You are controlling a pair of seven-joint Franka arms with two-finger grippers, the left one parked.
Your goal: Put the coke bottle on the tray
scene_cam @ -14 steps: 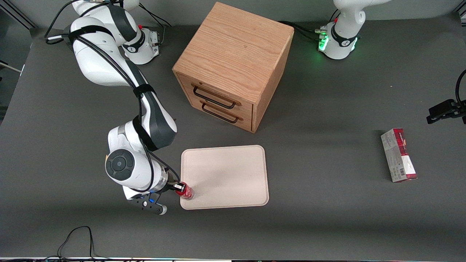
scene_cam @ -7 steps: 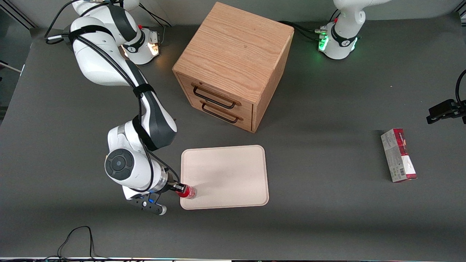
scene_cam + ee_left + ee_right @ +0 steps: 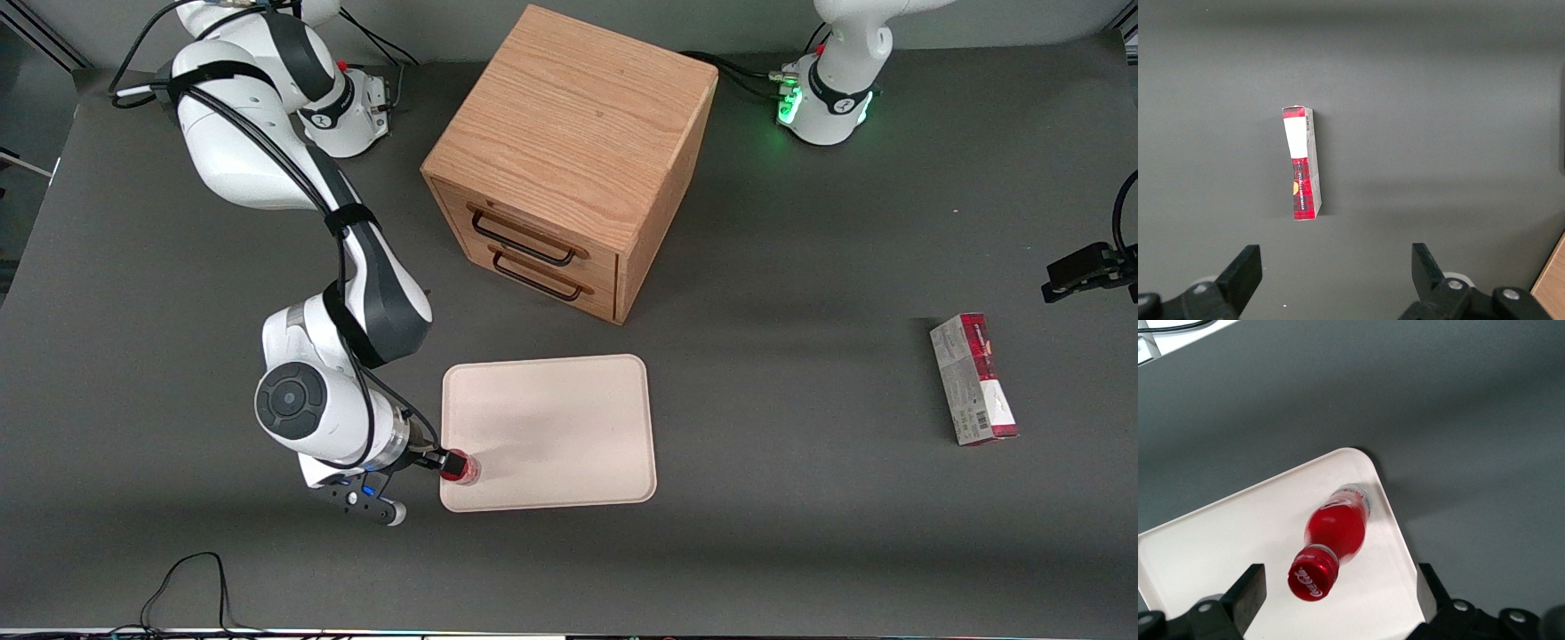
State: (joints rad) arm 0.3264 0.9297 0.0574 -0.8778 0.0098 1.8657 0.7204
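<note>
The coke bottle (image 3: 460, 468) is small and red with a red cap. It stands on the tray (image 3: 551, 427), just inside the corner nearest the front camera at the working arm's end. The tray is a pale cream-pink rectangle with a low rim. My gripper (image 3: 442, 460) is at that same corner, beside the bottle. In the right wrist view the bottle (image 3: 1337, 528) rests on the tray (image 3: 1218, 543) with its cap toward the camera. The gripper (image 3: 1338, 597) is open there, its fingers wide apart on either side of the cap and not touching it.
A wooden two-drawer cabinet (image 3: 569, 151) stands farther from the front camera than the tray. A red-and-grey carton box (image 3: 973, 378) lies toward the parked arm's end of the table; the left wrist view shows the carton box (image 3: 1301, 167) too.
The gripper has risen a little, and the bottle is still at the tray's corner. The bottle leaned a second ago and now looks more upright.
</note>
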